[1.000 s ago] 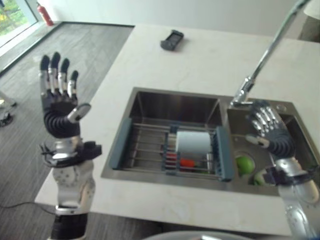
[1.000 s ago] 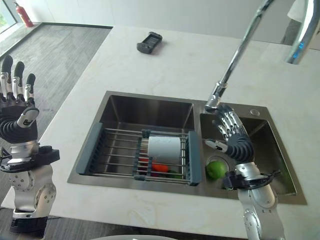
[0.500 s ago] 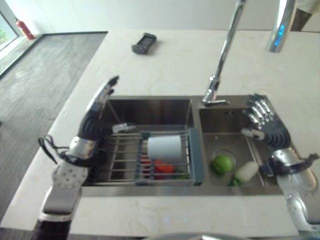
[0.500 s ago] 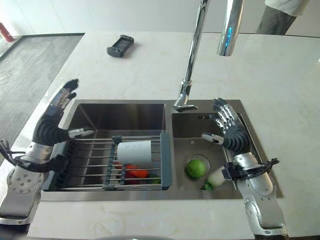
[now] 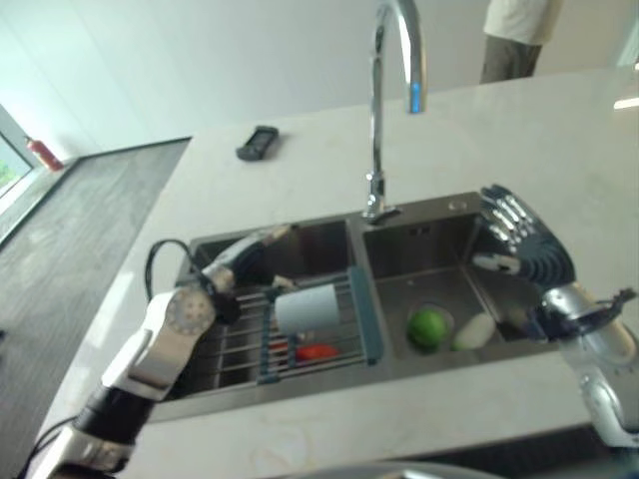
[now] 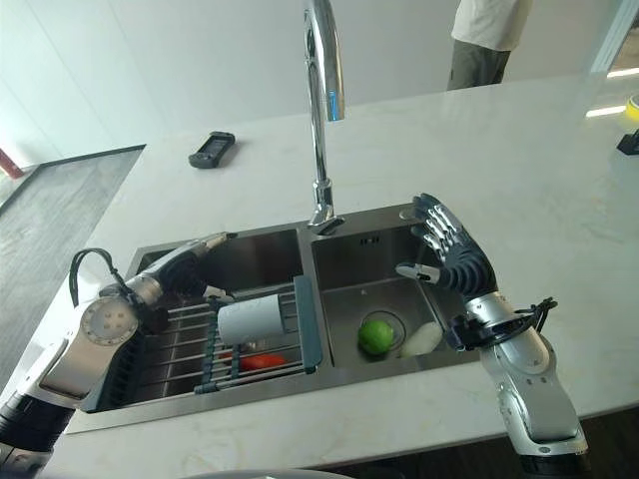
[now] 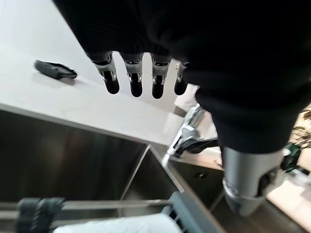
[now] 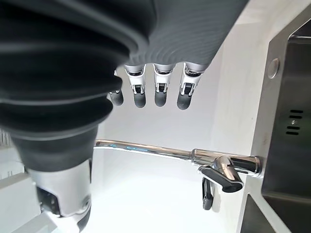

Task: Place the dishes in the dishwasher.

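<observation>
Nearest, in the left basin, a white cup (image 6: pixel 252 318) lay on its side in the rack (image 6: pixel 306 324). Over it the left hand (image 6: pixel 185 261) reached, fingers straight, holding nothing. Right, the right hand (image 6: pixel 451 254) hovered open above the right basin (image 6: pixel 374 274), with the faucet (image 6: pixel 321 110) beyond.

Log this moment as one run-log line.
left robot hand: open, over rack basin | right robot hand: open, over right basin | white cup: on sink rack, untouched
</observation>
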Motion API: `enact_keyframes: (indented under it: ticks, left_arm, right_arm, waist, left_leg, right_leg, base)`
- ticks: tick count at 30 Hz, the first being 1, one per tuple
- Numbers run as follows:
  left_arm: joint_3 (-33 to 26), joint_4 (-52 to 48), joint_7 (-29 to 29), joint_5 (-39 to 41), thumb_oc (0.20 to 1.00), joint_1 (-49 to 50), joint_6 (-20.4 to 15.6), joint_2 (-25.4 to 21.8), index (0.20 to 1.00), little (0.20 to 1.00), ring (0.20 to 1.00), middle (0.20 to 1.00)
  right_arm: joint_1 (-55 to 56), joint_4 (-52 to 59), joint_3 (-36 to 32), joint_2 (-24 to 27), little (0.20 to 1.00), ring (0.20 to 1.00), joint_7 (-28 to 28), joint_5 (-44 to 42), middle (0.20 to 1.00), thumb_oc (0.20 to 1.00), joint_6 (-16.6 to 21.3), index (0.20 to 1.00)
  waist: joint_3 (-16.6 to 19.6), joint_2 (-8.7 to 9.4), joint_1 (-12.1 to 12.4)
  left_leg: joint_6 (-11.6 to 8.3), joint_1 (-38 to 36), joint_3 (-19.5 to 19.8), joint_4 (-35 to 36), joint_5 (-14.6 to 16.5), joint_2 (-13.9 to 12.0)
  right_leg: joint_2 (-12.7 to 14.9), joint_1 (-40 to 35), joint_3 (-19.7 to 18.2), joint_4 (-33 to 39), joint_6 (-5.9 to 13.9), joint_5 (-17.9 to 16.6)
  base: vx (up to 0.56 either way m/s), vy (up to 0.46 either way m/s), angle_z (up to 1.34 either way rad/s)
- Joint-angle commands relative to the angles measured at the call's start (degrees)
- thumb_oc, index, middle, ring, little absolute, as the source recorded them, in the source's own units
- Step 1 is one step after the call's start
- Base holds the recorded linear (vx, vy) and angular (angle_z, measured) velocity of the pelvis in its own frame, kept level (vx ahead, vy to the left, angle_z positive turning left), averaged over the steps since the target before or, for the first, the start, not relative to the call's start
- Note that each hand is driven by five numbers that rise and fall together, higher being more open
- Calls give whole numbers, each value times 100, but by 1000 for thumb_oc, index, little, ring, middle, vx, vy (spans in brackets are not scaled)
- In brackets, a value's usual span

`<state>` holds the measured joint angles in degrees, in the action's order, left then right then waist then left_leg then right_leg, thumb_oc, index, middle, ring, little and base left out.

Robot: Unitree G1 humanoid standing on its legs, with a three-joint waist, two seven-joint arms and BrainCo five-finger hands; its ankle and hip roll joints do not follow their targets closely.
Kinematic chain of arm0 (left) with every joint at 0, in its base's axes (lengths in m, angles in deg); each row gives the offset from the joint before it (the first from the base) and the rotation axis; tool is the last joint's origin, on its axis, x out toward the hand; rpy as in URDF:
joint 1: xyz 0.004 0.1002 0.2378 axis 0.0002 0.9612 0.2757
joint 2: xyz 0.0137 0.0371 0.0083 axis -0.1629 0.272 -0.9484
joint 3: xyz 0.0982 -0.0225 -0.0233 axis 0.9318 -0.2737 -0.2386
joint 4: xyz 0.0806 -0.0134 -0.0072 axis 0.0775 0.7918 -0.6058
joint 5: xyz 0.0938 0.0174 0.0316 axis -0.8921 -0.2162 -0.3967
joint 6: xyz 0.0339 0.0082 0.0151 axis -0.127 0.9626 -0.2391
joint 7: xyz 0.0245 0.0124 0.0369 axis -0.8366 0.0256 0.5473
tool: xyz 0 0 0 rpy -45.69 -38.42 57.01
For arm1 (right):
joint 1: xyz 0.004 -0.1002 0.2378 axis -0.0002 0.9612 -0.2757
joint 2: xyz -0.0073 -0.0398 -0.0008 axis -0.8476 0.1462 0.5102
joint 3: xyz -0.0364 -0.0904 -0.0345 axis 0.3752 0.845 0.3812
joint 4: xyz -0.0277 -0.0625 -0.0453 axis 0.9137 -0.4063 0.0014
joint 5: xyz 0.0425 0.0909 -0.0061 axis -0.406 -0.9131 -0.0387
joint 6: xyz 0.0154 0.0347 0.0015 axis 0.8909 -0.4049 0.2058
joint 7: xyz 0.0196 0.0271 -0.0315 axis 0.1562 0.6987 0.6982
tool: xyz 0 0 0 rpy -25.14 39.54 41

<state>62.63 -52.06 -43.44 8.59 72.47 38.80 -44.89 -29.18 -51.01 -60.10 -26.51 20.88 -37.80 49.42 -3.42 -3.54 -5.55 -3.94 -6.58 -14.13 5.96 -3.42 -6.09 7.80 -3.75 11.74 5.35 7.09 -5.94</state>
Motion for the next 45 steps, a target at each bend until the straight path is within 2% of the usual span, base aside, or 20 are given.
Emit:
enact_keyframes:
  ticks: [1, 8, 14, 17, 26, 45]
  left_arm:
    - [-77, 82, -44, -389, 1000, -532, 200, -100, 1000, 1000, 1000, 1000]
    - [181, 270, -434, -712, 1000, -552, 356, 46, 1000, 1000, 1000, 1000]
    - [202, 251, -622, -794, 1000, -478, 292, 87, 1000, 1000, 1000, 1000]
    - [269, 286, -955, -872, 1000, -422, 375, 142, 1000, 1000, 1000, 1000]
    - [413, 350, -1236, -1156, 1000, -347, 272, 243, 1000, 1000, 1000, 1000]
    - [707, 567, -1265, -1420, 1000, -395, 360, 387, 1000, 1000, 1000, 1000]
  right_arm:
    - [-530, 161, -106, -73, 1000, 1000, 68, -142, 1000, 1000, 218, 1000]
    - [-557, 113, -92, -112, 1000, 1000, 96, -33, 1000, 1000, 202, 1000]
    - [-528, 117, -128, -121, 1000, 1000, 143, -16, 1000, 1000, 215, 1000]
    - [-507, 135, -132, -118, 1000, 1000, 180, 11, 1000, 1000, 213, 1000]
    - [-488, 123, -143, -172, 1000, 1000, 200, 36, 1000, 1000, 254, 1000]
    - [-507, 131, -77, -201, 1000, 1000, 171, 70, 1000, 1000, 269, 1000]
  waist:
    - [-126, 213, 33]
    - [-125, 237, 17]
    - [-136, 276, 35]
    - [-126, 293, 28]
    - [-154, 326, 8]
    - [-169, 332, -80]
  left_leg:
    - [-52, -213, 161, -96, 623, -41]
    - [-47, -254, 113, -96, 661, -44]
    - [-39, -266, 97, -96, 682, -43]
    - [-38, -266, 61, -96, 685, -51]
    - [-33, -270, 14, -96, 687, -67]
    - [1, -311, -70, -96, 706, -59]
  right_leg:
    - [139, -417, 39, -83, 405, 538]
    - [124, -436, 29, -71, 408, 543]
    - [134, -446, 60, -60, 421, 522]
    - [138, -436, 69, -48, 429, 511]
    - [128, -420, 60, -35, 433, 499]
    - [100, -401, -8, -35, 432, 491]
  base:
    - [0, 0, 0]
    - [-9, 7, 0]
    - [-11, 8, 0]
    - [-27, 20, 0]
    - [0, 0, 0]
    - [0, 0, 0]
